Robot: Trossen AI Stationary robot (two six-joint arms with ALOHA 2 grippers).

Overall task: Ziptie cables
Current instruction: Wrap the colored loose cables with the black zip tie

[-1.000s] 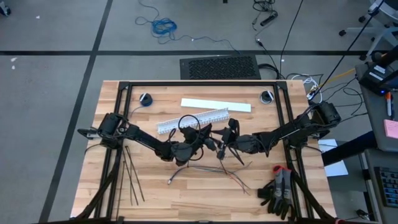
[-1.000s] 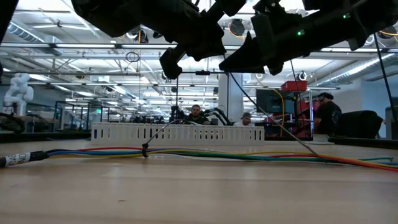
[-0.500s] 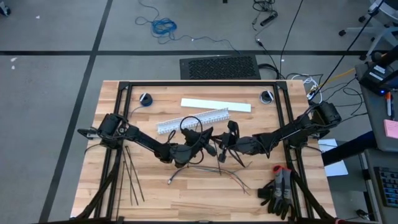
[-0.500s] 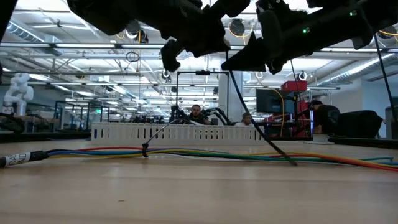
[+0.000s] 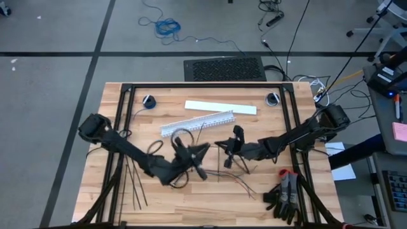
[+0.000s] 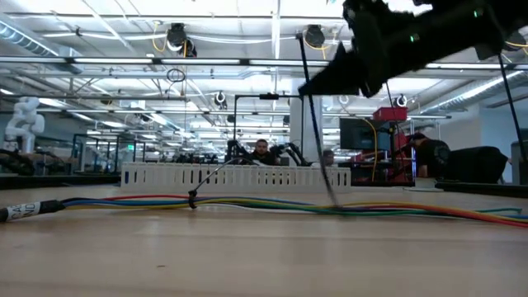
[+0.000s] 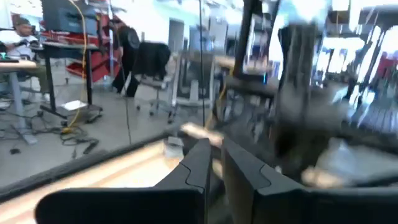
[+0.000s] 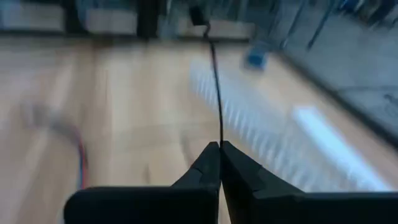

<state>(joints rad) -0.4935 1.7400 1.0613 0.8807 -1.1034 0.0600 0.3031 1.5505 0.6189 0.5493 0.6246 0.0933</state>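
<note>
The cables (image 5: pixel 222 179) lie loose on the wooden table near its middle; in the low view these coloured wires (image 6: pixel 247 203) run flat across it, one black tie (image 6: pixel 191 198) round them. My right gripper (image 5: pixel 220 145) (image 6: pixel 304 87) hangs above them, shut on a thin black ziptie (image 6: pixel 322 157). My left gripper (image 5: pixel 201 166) is to the left and nearer the front edge; its fingers (image 7: pixel 200 163) stand a narrow gap apart with nothing between. Several spare zipties (image 5: pixel 133 181) lie on the table at the near left. My right gripper pinches the ziptie's strip (image 8: pixel 218 138) between its two fingertips. The fingers come nearly level from the table's right, slanting a little down, and lie across the strip. The ziptie stands steeply, its head (image 8: pixel 198 14) at the far end, and its lower end (image 6: pixel 333 205) reaches the wires.
A white slotted duct (image 5: pixel 197 124) (image 6: pixel 235 176) lies slantwise behind the wires, and a flat white bar (image 5: pixel 220 107) beyond it. Black gloves with a red-handled tool (image 5: pixel 286 194) sit at the near right corner. People sit at desks in the room beyond.
My left gripper has drawn away from my right gripper toward the table's near left, rolling as it went, and has left the low view. The ziptie in my right gripper has swung: its lower end has moved toward the table's left, and it stands steeper now.
</note>
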